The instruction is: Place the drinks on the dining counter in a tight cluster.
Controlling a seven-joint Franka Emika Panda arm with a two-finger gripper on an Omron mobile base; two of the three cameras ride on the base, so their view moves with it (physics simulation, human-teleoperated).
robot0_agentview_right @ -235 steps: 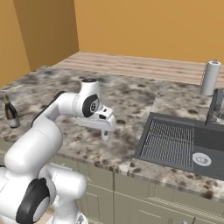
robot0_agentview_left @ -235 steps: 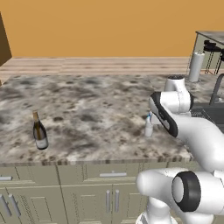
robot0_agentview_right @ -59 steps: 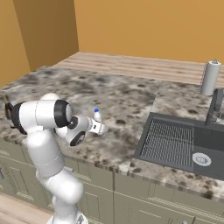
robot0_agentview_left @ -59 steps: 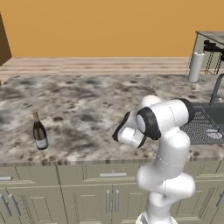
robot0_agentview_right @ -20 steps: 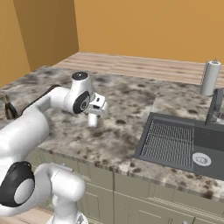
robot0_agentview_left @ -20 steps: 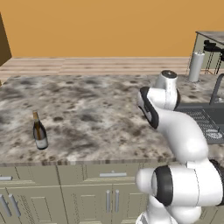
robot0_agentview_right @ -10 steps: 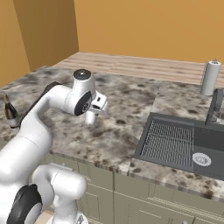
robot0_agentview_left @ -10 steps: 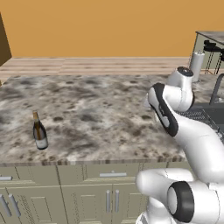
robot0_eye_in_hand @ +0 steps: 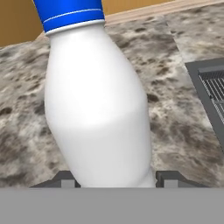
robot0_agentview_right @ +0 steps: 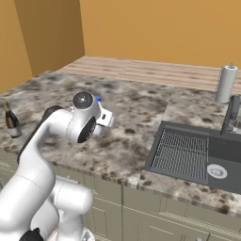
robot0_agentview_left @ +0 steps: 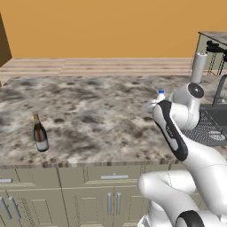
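Clamping the water bottle [robot0_eye_in_hand: 98,109], the tool [robot0_eye_in_hand: 116,178] holds it upright, blue cap [robot0_eye_in_hand: 72,13] topmost.

No writing can be read anywhere. The wine bottle [robot0_agentview_left: 40,135] on the marbled counter [robot0_agentview_left: 97,115], well off to the side of the sink [robot0_agentview_right: 193,153], carries a pale label — too small to make out any lettering. The water bottle [robot0_eye_in_hand: 98,109] close before the hand camera is plain white under its blue cap — unmarked.
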